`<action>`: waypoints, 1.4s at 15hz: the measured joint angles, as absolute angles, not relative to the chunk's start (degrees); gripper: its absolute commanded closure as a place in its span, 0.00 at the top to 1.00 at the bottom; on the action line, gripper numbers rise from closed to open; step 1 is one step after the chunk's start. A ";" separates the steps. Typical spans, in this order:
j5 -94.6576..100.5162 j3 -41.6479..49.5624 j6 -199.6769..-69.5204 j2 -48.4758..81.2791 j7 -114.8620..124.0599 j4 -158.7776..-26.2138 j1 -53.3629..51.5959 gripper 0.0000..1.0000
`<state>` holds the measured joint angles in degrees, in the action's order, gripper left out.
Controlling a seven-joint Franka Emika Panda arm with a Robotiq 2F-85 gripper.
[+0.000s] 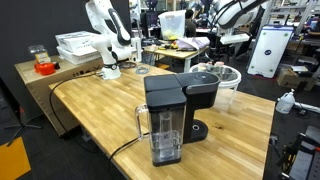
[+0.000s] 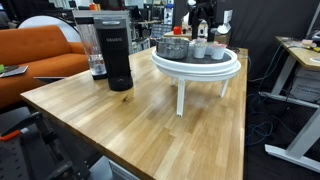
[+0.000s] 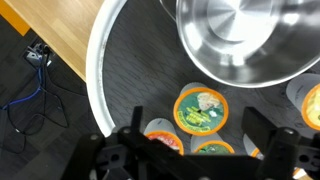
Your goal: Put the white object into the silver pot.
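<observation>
Spread wide and holding nothing, the tool hung over a cluster of lidded cups on the round tray, a stance that suited dropping onto one of them, though I could not tell which was the white object. Beyond them, at 1 o'clock in the wrist view, sat the silver pot, mouth up, so a short carry looked enough, while neighbouring cups crowded any grasp. Farther off, at 9 o'clock of the tray in an exterior view, the black coffee maker stood on the tabletop, well apart and no hindrance.
</observation>
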<state>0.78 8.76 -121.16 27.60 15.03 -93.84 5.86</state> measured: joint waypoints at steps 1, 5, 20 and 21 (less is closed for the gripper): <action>0.76 8.69 -121.15 27.68 14.91 -93.63 5.86 1.00; 0.71 8.37 -121.13 27.80 13.98 -93.03 5.85 1.00; 0.17 7.69 -120.98 30.17 13.50 -92.18 5.85 0.46; 0.03 7.69 -120.98 30.36 13.50 -92.05 5.88 0.37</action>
<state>0.03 7.69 -120.98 30.36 13.50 -92.05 5.88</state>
